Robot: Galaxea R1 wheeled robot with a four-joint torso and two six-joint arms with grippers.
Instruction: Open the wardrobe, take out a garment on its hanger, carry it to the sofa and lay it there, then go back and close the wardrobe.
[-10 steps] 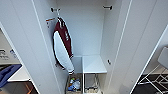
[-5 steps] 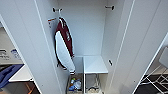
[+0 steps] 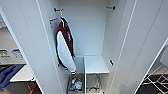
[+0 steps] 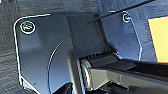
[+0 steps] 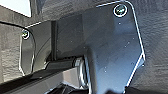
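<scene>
Head view: the tall white smooth-panelled wardrobe (image 3: 100, 35) stands open, both doors swung wide. A dark red and white jacket-like garment (image 3: 65, 45) hangs limp inside at left; a flat white shelf (image 3: 95, 64) sits lower right. Wrist views show dark textured flooring; finger state cannot be told for either gripper

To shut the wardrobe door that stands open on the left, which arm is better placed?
Probably the left: that door stands open on the robot's left, and the right arm would have to cross the opening where the dark red garment hangs.
</scene>
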